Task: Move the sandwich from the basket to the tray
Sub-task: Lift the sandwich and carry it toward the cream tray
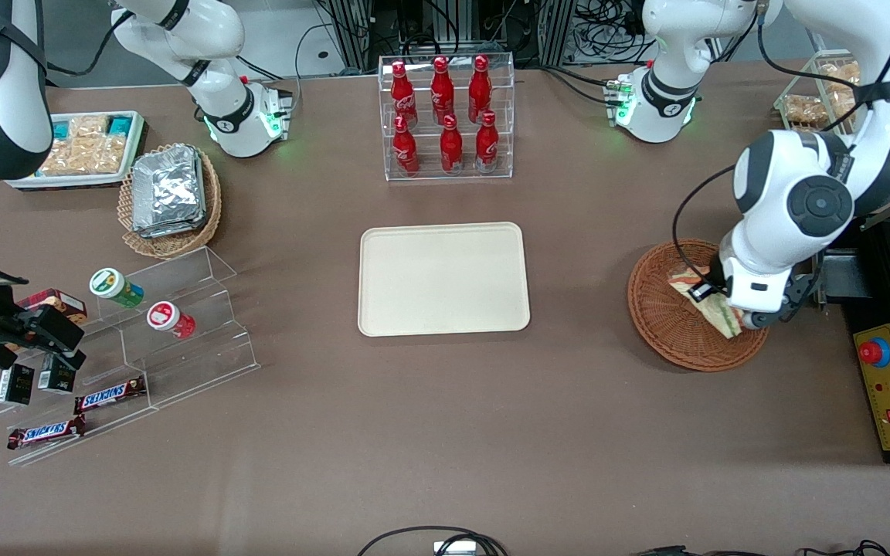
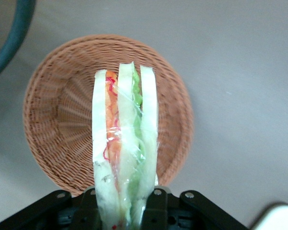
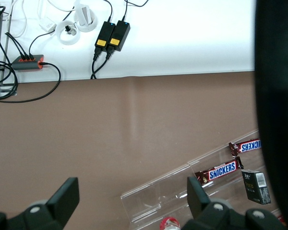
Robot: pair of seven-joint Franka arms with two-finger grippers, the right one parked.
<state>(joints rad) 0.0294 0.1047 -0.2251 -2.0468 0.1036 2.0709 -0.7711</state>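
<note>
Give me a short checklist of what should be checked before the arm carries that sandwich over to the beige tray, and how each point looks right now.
1. Grip: gripper shut on the sandwich, wrist view. Ok.
2. Sandwich in one piece: layers together inside the wrap. Ok.
3. Lift: sandwich hangs above the basket; whether it clears the rim, cannot tell.
4. Landing spot: tray lies flat with nothing on it. Ok.
5. Path: bare table between basket and tray. Ok.
</note>
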